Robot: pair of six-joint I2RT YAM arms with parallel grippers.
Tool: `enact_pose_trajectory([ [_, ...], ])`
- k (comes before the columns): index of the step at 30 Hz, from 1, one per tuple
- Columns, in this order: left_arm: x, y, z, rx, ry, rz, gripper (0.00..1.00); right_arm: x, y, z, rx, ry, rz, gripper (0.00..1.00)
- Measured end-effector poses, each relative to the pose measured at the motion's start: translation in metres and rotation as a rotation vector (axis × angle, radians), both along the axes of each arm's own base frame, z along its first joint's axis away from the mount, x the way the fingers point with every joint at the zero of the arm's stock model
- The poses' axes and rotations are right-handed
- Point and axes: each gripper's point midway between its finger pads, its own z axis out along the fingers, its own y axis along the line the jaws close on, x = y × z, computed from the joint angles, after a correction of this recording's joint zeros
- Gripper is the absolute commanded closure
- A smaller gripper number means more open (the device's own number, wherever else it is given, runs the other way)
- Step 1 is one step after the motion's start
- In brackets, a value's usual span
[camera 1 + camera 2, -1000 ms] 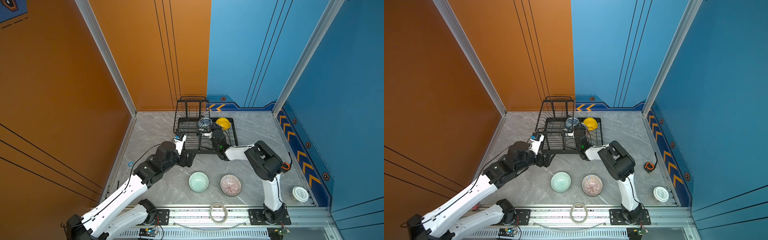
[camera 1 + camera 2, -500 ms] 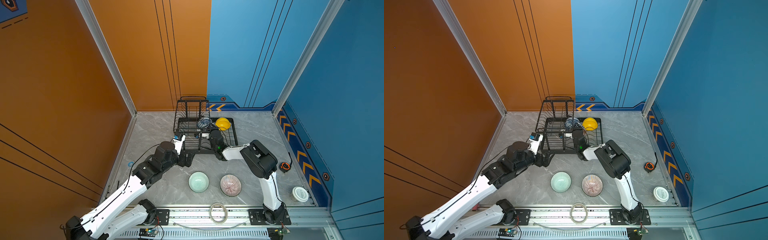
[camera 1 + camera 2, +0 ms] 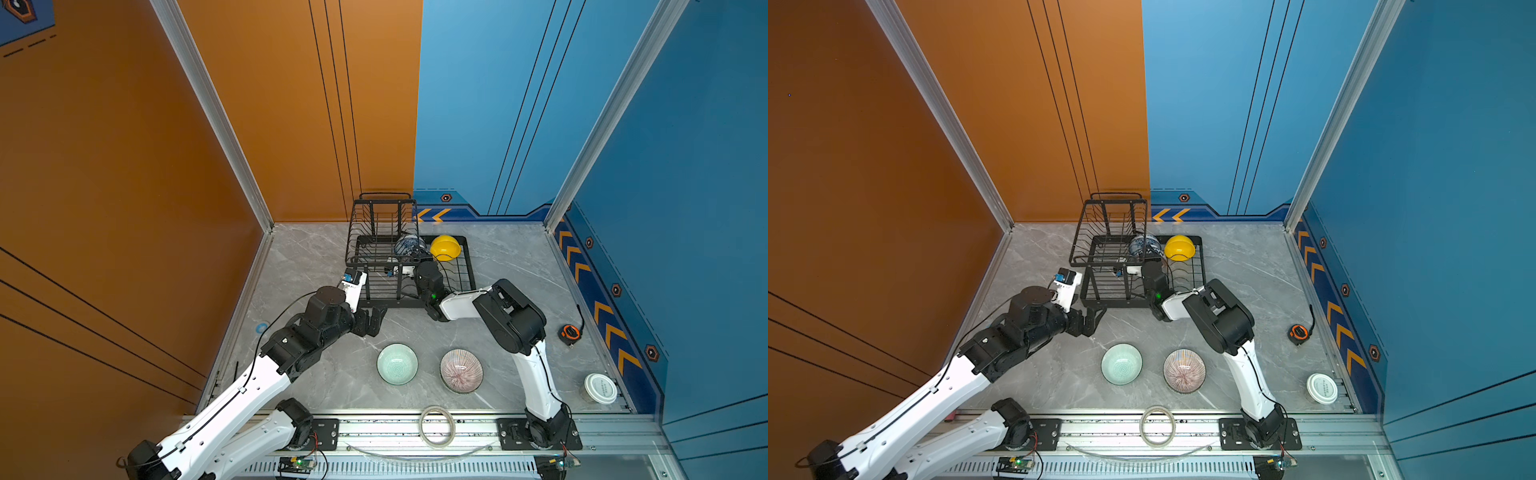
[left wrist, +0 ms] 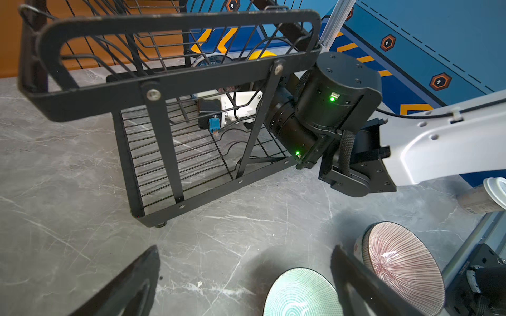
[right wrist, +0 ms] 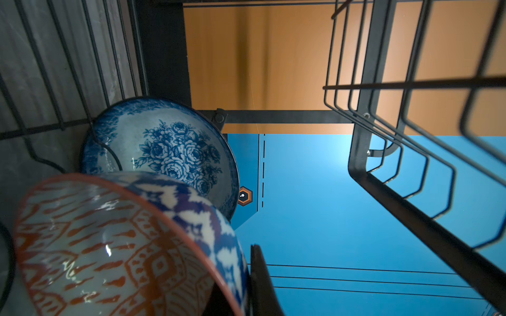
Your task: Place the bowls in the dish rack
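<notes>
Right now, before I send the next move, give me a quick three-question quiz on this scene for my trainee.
1. True or false: the green bowl sits in the rack.
2. How many bowls stand on the table?
3. Fill in: the right gripper is shut on the ___ bowl.
Key: 1 false; 2 two; 3 orange bowl.
</notes>
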Motion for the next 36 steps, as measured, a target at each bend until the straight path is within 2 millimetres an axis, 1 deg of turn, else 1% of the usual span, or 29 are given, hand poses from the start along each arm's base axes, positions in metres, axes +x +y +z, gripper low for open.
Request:
enact_pose_trajectory([
  [8, 0.001, 0.003, 0.000, -0.003, 0.000, 0.009, 0.02, -0.002, 0.005, 0.003, 0.023, -0.008, 0.018, 1.00],
  [12, 0.000, 0.004, -0.005, 0.001, 0.009, 0.009, 0.02, -0.005, 0.009, 0.002, 0.047, -0.011, 0.033, 1.00],
  [19, 0.000, 0.005, -0.006, 0.001, 0.011, 0.010, 0.02, -0.013, 0.017, -0.004, 0.062, 0.004, 0.066, 1.00],
  [36, -0.001, 0.005, -0.006, -0.005, 0.013, 0.005, 0.02, -0.013, 0.017, -0.004, 0.072, -0.006, 0.066, 1.00],
])
